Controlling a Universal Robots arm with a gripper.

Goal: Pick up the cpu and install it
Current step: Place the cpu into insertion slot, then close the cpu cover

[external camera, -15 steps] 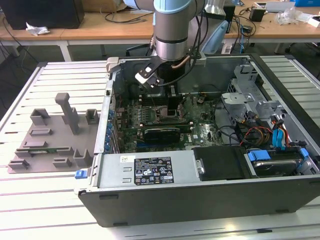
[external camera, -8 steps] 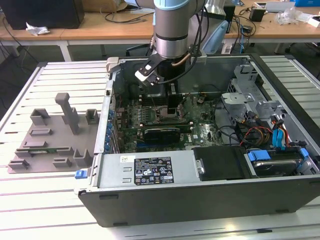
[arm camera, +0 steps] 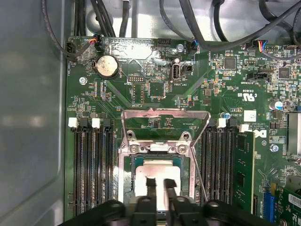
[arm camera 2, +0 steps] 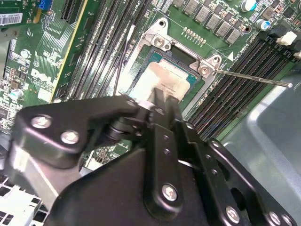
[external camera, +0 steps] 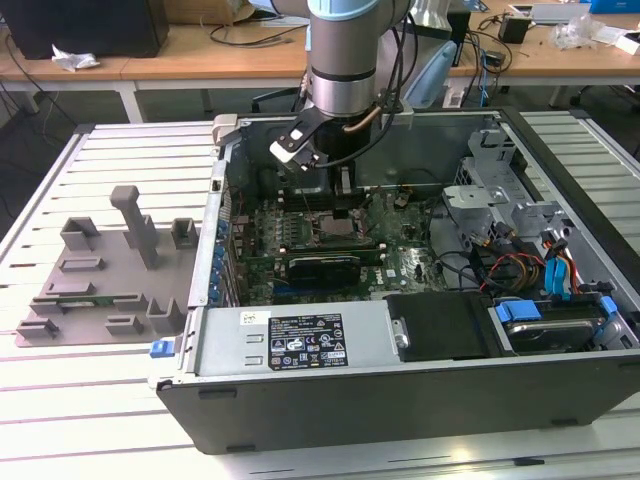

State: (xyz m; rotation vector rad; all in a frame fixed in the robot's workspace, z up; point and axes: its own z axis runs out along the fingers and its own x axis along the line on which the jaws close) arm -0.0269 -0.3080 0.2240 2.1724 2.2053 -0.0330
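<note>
- Gripper [arm camera: 160,181] is down inside the open computer case [external camera: 300,395], over the motherboard [arm camera: 141,89].
- We see its fingers [arm camera: 150,186] drawn close together with a thin gap, pinching nothing.
- The cpu [arm camera: 157,168] lies flat in the socket [arm camera: 123,165], with the retention frame [arm camera: 164,114] lifted open.
- Fingertips sit right over the cpu's top in both wrist views; we cannot tell if they touch.

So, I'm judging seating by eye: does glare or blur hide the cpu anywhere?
Second wrist view: glare washes the cpu top pale, and the blurred tool covers part of it. First wrist view: cpu top bright, side edges readable, tool overlaps it. Exterior view: evenly lit, dim beneath the arm.
</note>
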